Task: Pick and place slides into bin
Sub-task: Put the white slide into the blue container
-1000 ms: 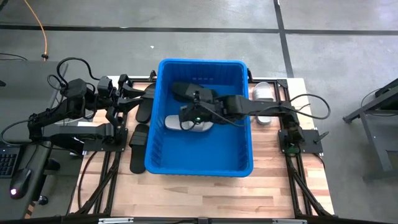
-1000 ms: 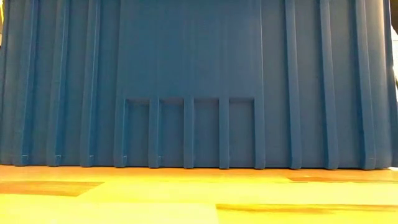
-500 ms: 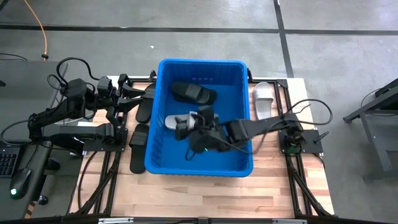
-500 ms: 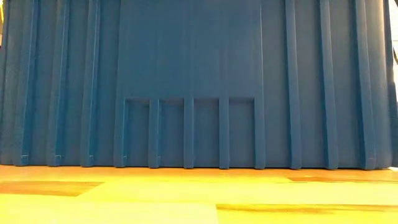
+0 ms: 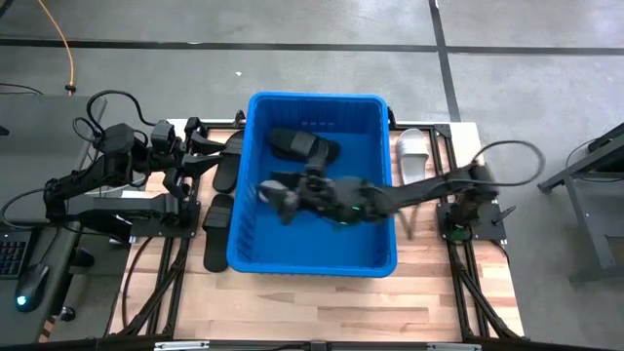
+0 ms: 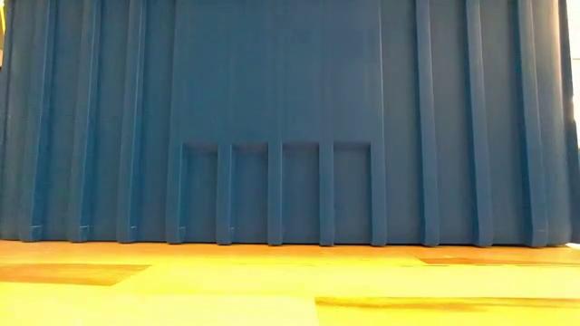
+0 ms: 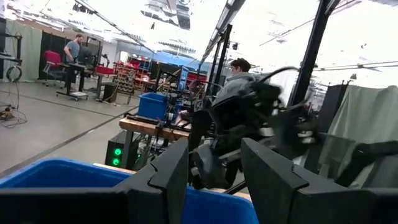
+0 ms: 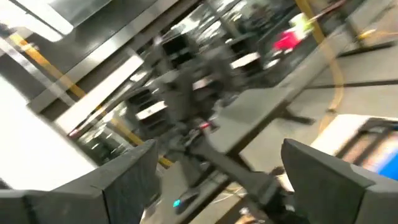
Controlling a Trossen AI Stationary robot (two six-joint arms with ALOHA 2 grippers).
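Note:
The blue bin [image 5: 314,265] stands mid-table, and its wall fills the low view [image 6: 290,118]. A black slide [image 5: 304,146] lies in it at the far end. A light grey slide [image 5: 263,189] shows partly beside my right gripper [image 5: 281,201], which reaches over the bin's middle from the right. That gripper is open and empty [image 8: 219,149]. A white slide [image 5: 411,156] lies on the table right of the bin. My left gripper [image 5: 207,148] waits open left of the bin [image 7: 214,155].
Black slides [image 5: 226,168] [image 5: 216,213] [image 5: 213,250] lie on the table along the bin's left wall, near my left arm. Bare wood table [image 5: 312,302] lies on the near side of the bin. People stand in the room beyond the table.
My right gripper has swung above the bin, first toward the near edge, then back toward the bin's left wall. It now tips up and points toward my left arm. The white slide right of the bin has come out from under the arm.

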